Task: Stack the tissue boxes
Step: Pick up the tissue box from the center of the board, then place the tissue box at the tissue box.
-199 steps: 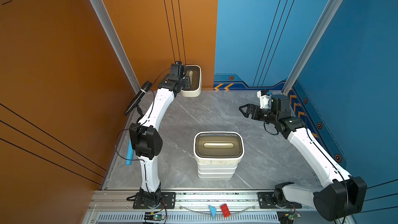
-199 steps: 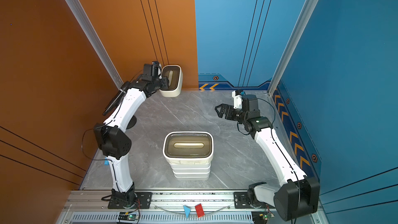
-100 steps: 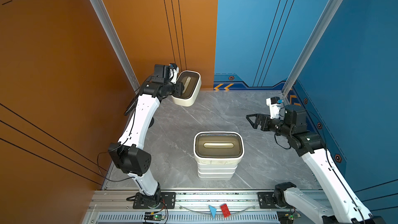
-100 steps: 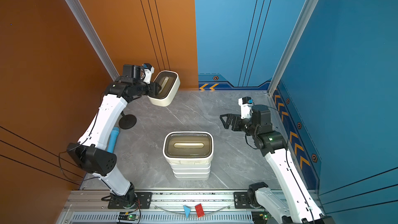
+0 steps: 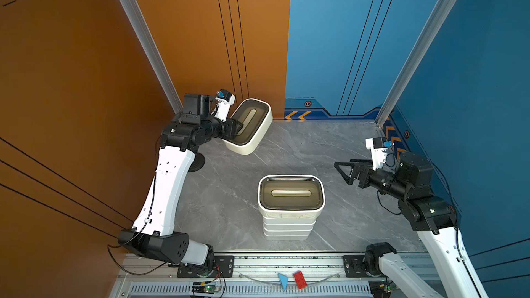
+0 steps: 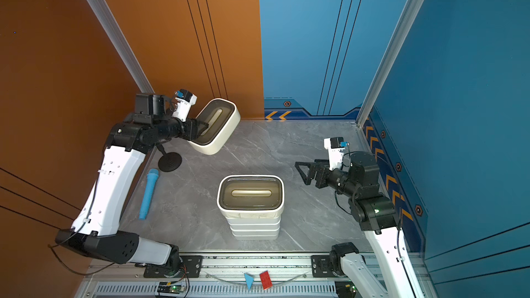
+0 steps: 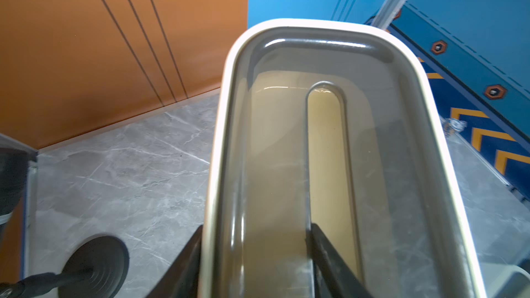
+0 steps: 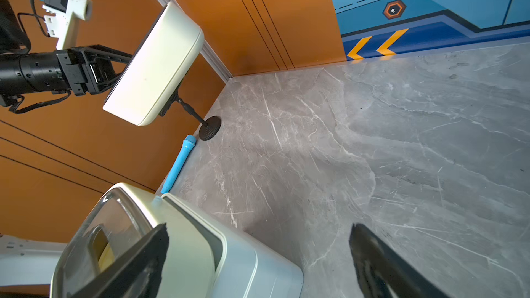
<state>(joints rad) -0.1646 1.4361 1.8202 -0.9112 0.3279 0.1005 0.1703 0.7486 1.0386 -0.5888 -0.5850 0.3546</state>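
My left gripper (image 5: pixel 237 129) is shut on the rim of a cream tissue box (image 5: pixel 252 139) with a grey slotted lid. One finger sits in the slot and the other outside the wall. The box (image 6: pixel 218 139) hangs tilted above the back left of the table, also seen in the left wrist view (image 7: pixel 315 61) and the right wrist view (image 8: pixel 155 64). A stack of several tissue boxes (image 5: pixel 289 225) stands mid-table, grey lid on top (image 6: pixel 251 194). My right gripper (image 5: pixel 342 174) is open and empty, right of the stack (image 8: pixel 183 242).
A blue microphone (image 6: pixel 147 193) lies along the left wall, next to a black round stand base (image 6: pixel 169 161). Orange walls close the left and back left, blue walls the back right and right. A red brick (image 5: pixel 299 279) and a blue triangle lie on the front rail.
My left arm has lifted the tissue box off the back of the table and swung it out, tilted. My right arm has drawn back to the right, still open.
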